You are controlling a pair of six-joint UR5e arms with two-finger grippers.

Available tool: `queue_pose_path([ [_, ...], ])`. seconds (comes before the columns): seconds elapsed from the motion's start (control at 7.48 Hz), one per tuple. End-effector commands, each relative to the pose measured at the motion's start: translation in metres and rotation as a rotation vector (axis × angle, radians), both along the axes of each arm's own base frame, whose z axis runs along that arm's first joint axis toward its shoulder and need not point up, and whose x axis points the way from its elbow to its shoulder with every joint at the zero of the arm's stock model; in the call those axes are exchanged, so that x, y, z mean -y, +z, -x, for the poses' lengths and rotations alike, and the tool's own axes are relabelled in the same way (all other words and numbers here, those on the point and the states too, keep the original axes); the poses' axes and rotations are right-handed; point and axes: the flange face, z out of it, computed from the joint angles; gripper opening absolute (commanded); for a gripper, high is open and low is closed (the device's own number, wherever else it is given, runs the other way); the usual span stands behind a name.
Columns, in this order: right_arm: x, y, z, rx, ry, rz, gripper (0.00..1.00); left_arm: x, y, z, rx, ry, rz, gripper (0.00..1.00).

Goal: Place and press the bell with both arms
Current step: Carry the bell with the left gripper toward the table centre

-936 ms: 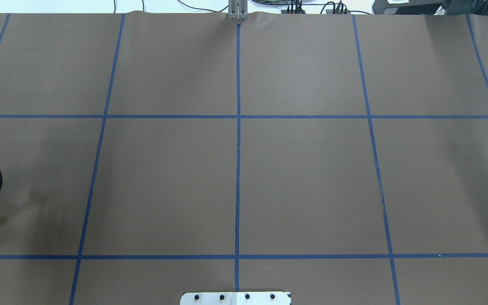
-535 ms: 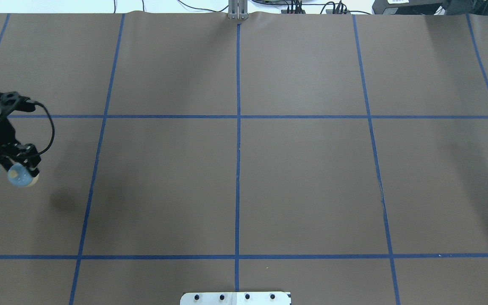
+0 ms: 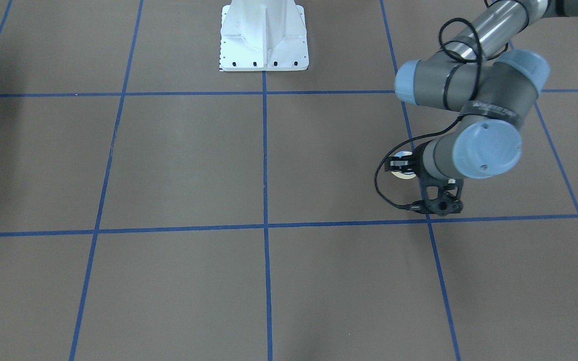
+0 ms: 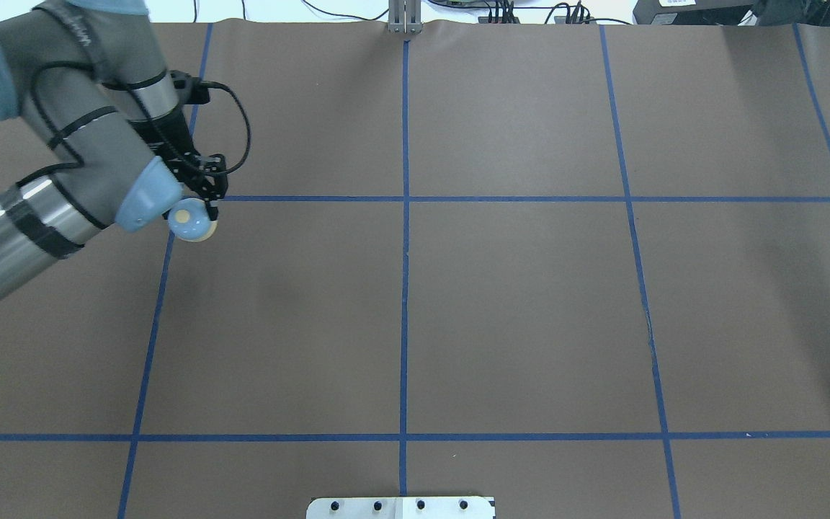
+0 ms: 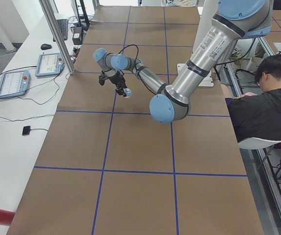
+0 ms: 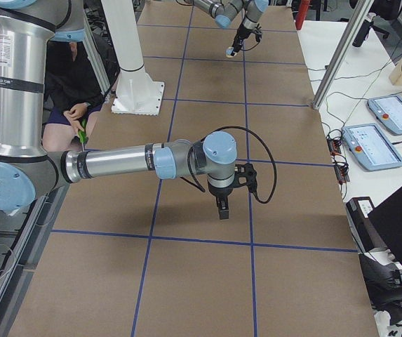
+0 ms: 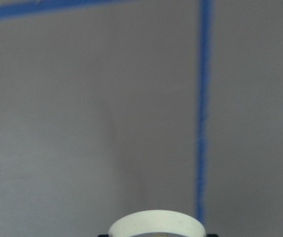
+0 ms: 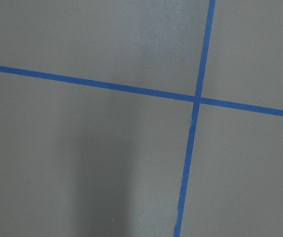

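Observation:
The light-blue bell [image 4: 192, 221] with its cream button hangs in my left gripper [image 4: 201, 207], which is shut on it. It is held above the brown table, just right of a blue tape line, and its shadow lies nearer the robot. The front view shows the bell [image 3: 402, 171] beside the left wrist. The left wrist view shows only its cream base ring [image 7: 156, 223]. My right gripper [image 6: 222, 209] shows only in the exterior right view, pointing down over the table. I cannot tell whether it is open or shut.
The brown table cover [image 4: 530, 303] carries a blue tape grid. The white pedestal base [image 3: 264, 40] stands at the robot's edge. An operator [image 5: 263, 105] sits beside the table. Control tablets [image 5: 13, 82] lie on the side bench.
My left arm has swung in from the table's left edge, away from the robot and to the right, carrying the bell with it.

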Motion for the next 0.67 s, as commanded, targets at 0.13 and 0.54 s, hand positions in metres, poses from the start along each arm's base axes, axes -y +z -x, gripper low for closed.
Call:
queue_pose_path([
  [0.13,0.0,0.0,0.0,0.002,0.0,0.0,1.0,0.034,-0.114,-0.126,0.006,-0.067,0.067,0.43],
  [0.54,0.0,0.0,0.0,0.002,0.001,0.002,1.0,0.038,-0.126,-0.192,-0.027,-0.109,0.077,0.44],
])
